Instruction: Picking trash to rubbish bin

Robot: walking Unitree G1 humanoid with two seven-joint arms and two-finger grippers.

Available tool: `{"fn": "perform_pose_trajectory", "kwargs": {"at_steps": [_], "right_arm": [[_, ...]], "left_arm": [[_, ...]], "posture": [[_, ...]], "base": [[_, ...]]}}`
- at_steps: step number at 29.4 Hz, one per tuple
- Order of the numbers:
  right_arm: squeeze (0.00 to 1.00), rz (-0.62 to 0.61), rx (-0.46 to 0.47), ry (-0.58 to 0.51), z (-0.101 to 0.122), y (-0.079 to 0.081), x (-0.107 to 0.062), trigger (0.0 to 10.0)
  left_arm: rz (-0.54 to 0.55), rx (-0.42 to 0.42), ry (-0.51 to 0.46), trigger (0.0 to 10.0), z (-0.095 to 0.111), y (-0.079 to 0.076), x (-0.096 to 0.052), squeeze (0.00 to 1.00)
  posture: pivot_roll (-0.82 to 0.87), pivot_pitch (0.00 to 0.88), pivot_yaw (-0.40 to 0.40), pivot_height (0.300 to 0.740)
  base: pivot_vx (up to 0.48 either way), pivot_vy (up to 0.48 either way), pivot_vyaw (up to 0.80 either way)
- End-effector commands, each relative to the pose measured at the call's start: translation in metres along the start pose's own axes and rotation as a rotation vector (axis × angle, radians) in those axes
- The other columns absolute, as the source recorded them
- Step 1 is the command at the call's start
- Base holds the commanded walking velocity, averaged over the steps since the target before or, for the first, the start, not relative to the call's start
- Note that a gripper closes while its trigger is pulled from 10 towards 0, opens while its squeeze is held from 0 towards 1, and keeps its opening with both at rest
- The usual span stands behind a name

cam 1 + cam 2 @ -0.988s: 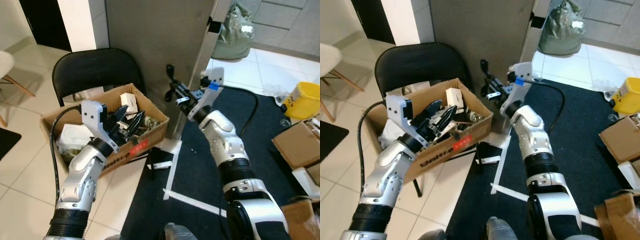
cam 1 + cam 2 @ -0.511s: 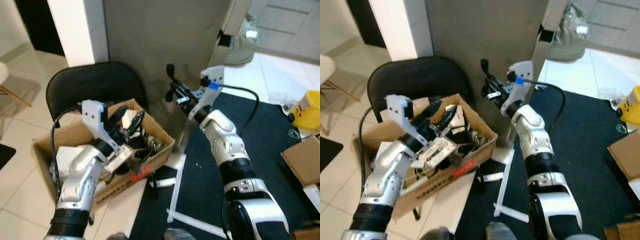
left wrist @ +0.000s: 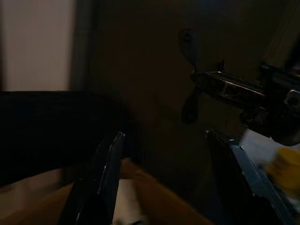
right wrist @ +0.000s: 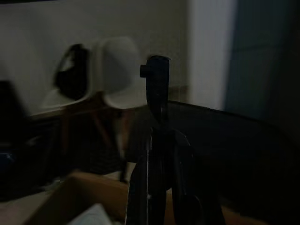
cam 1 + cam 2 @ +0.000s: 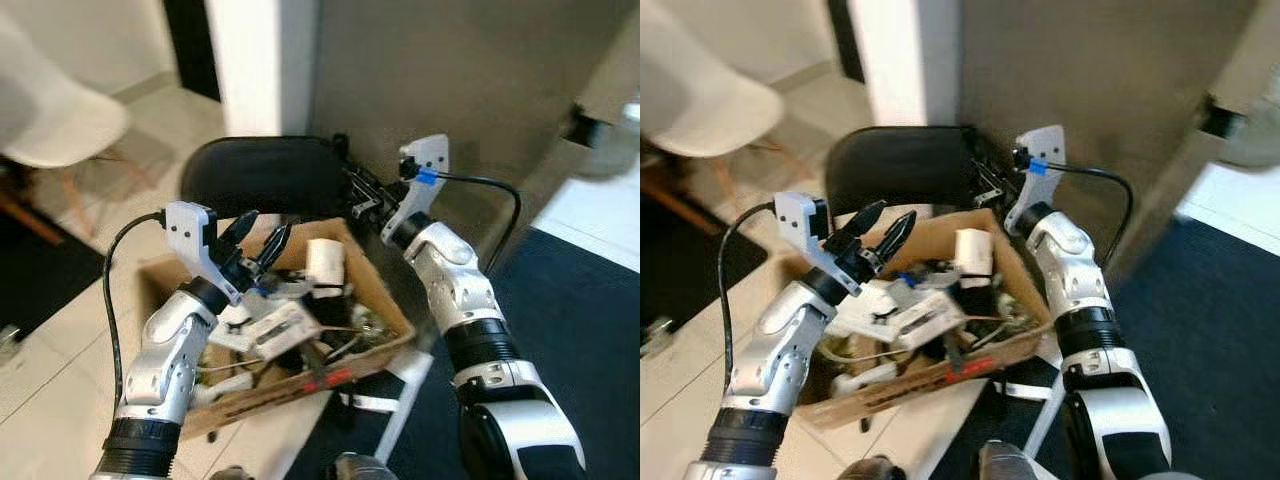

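Note:
A brown cardboard box (image 5: 290,395) full of mixed trash sits on a black chair (image 5: 260,175). A white carton (image 5: 323,262) stands upright among the scraps. My left gripper (image 5: 257,235) hovers open over the box's far left part, with nothing between its fingers (image 3: 110,173). My right gripper (image 5: 350,190) is raised over the box's far right corner, close to the chair's backrest. It is shut on a thin black stick-like piece (image 4: 156,84) that stands crosswise at the fingertips (image 3: 188,44).
A grey wall panel (image 5: 450,90) rises right behind the chair. A white chair (image 5: 50,110) stands at the far left on the tiled floor. A dark mat (image 5: 580,300) covers the floor to the right.
The whole picture has shifted as my view swung left, bringing the white chair in and the box closer below. Both arms have swung along with it, and the right still holds the black piece.

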State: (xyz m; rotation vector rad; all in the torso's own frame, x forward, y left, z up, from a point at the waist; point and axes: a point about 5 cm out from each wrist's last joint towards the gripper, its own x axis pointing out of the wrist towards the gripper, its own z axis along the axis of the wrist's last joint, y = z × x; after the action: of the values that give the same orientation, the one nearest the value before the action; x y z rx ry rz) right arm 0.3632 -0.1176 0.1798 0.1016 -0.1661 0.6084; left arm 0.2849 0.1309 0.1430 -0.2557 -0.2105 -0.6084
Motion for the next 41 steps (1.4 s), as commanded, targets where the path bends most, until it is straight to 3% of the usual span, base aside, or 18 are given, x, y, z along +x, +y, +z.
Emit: {"fn": "perform_pose_trajectory", "kwargs": {"at_steps": [1, 12, 13, 20, 24, 25, 26, 27, 30, 33, 36, 41], "right_arm": [[0.00, 0.006, -0.045, 0.011, 0.003, -0.001, -0.001, 10.0], [0.02, 0.059, -0.179, 0.123, 0.004, -0.003, 0.001, 10.0], [1.00, 0.053, -0.191, 0.137, 0.004, -0.004, 0.001, 10.0], [1.00, -0.005, -0.204, 0.160, 0.004, -0.013, -0.001, 10.0], [1.00, -0.045, -0.164, 0.145, 0.008, -0.019, -0.001, 10.0], [0.55, -0.037, -0.100, 0.099, 0.013, -0.018, 0.000, 10.0], [0.55, -0.037, -0.100, 0.099, 0.013, -0.018, 0.000, 10.0], [0.00, -0.028, -0.055, 0.065, 0.018, -0.017, 0.000, 10.0], [0.00, 0.064, 0.162, -0.093, 0.036, -0.001, 0.004, 10.0], [0.00, 0.100, 0.196, -0.119, 0.038, 0.006, 0.004, 10.0], [0.00, 0.182, 0.118, -0.045, 0.018, 0.029, 0.005, 10.0], [0.00, 0.197, 0.097, -0.005, 0.011, 0.031, 0.005, 10.0]], "left_arm": [[-0.003, 0.016, 0.006, 10.0, 0.000, 0.000, -0.001, 0.00], [-0.012, 0.020, 0.006, 10.0, 0.001, -0.001, -0.003, 0.00], [-0.023, 0.018, 0.006, 10.0, 0.001, -0.002, -0.003, 0.00], [-0.032, 0.016, 0.007, 10.0, 0.000, -0.004, -0.004, 0.00], [-0.036, 0.014, 0.008, 10.0, 0.001, -0.004, -0.005, 0.00], [-0.036, 0.013, 0.008, 10.0, 0.000, -0.004, -0.005, 0.00], [-0.036, 0.013, 0.008, 10.0, 0.000, -0.004, -0.005, 0.00], [-0.036, 0.012, 0.009, 10.0, 0.000, -0.004, -0.005, 0.00], [0.015, -0.002, 0.019, 10.0, -0.001, 0.001, -0.003, 0.00], [0.038, -0.007, 0.021, 10.0, -0.001, 0.003, -0.002, 0.00], [0.089, 0.003, 0.031, 10.0, -0.001, 0.008, 0.001, 0.00], [0.119, 0.013, 0.063, 10.0, -0.005, 0.010, 0.001, 0.00]], "posture": [[-0.07, 0.000, -0.040, 0.740], [-0.06, 0.000, -0.038, 0.740], [-0.06, 0.000, -0.038, 0.740], [-0.06, 0.000, -0.038, 0.740], [-0.06, 0.000, -0.038, 0.740], [-0.06, 0.000, -0.038, 0.740], [-0.06, 0.000, -0.038, 0.740], [-0.06, 0.000, -0.038, 0.740], [-0.06, 0.000, -0.042, 0.740], [-0.06, 0.000, -0.043, 0.740], [-0.06, 0.000, -0.046, 0.740], [-0.06, 0.000, -0.049, 0.740]], "base": [[0.000, 0.000, 0.00], [0.000, 0.000, 0.00], [0.000, 0.000, 0.00], [0.000, 0.000, 0.00], [0.000, 0.000, 0.00], [0.000, 0.000, 0.00], [0.000, 0.000, 0.00], [0.000, 0.000, 0.00], [0.000, 0.000, 0.00], [0.000, 0.000, 0.00], [0.000, 0.000, 0.00], [0.000, 0.000, 0.00]]}}
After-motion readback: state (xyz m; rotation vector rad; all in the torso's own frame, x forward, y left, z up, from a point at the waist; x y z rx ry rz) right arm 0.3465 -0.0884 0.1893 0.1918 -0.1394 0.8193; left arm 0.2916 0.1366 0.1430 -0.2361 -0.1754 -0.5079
